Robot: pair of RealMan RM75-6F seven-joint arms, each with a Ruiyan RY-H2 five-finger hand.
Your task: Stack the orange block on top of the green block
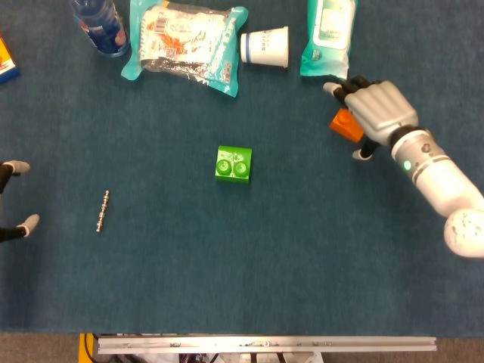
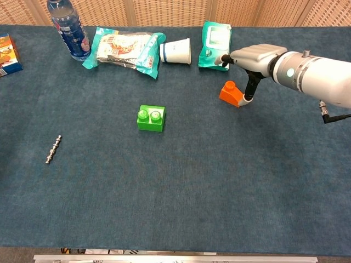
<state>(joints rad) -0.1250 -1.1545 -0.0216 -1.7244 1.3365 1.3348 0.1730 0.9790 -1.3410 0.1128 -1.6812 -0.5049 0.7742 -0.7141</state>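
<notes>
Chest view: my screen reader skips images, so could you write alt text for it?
The right hand hovers over the orange block on the blue table, one finger reaching down beside it. The green block sits apart, to its left. Along the far edge lie a bottle, snack bag, tipped paper cup and wipes pack.

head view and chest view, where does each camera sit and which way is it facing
Head view: high above the table, looking almost straight down on the green block; shows the right hand and forearm by the orange block, plus left hand fingertips at the left edge.
Chest view: lower, at the near table edge, looking forward and down toward the back screen; shows only the right hand and arm.
Shared: both blocks, right hand, paper cup.
</notes>
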